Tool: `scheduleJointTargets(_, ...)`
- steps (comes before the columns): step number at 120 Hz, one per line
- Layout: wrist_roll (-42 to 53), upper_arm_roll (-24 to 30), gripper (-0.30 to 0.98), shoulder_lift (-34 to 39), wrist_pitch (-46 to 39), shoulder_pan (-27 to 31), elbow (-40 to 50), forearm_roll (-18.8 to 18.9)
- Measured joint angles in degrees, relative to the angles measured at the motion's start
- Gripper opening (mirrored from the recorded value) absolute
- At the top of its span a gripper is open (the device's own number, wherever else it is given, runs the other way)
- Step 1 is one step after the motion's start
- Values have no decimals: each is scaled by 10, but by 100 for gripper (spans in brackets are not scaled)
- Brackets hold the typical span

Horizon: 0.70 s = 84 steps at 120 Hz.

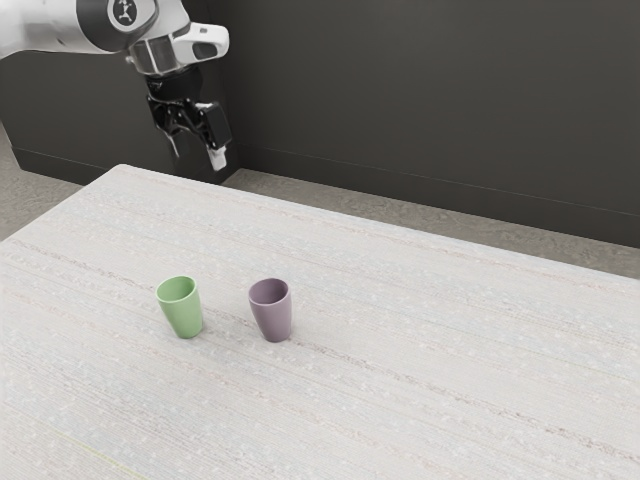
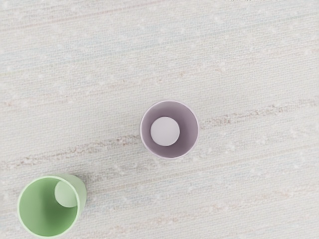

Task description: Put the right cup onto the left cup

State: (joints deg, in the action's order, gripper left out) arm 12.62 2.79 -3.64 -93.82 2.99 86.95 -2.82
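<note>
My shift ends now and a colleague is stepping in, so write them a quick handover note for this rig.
Gripper: open, holding nothing, raised well above the cups.
Cups: purple cup and green cup stand upright and apart on the table, mouths up; purple is at the exterior view's right.
Done: no stacking.
Left: taking sides from the exterior view, grasp purple, lift it, set it onto green, release.

And here stands the green cup [image 1: 183, 311], upright and empty on the table [image 1: 430, 330], nearer the exterior view's left; near it, with a gap between, the dusky purple cup [image 1: 273, 315], also upright, empty, tapering toward its base!
</note>
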Motion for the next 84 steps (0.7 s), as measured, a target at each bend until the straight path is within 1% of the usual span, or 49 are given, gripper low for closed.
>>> scheduleJointTargets(23,11,0,68,0,-9,0,1,1)
scheduleJointTargets(32,14,0,68,5,-10,0,17,1)
scheduleJointTargets(51,20,0,69,12,-33,0,77,-3)
scheduleJointTargets(75,19,7,69,13,-106,5,170,-18)
scheduleJointTargets(84,16,11,69,10,-133,5,191,-22)
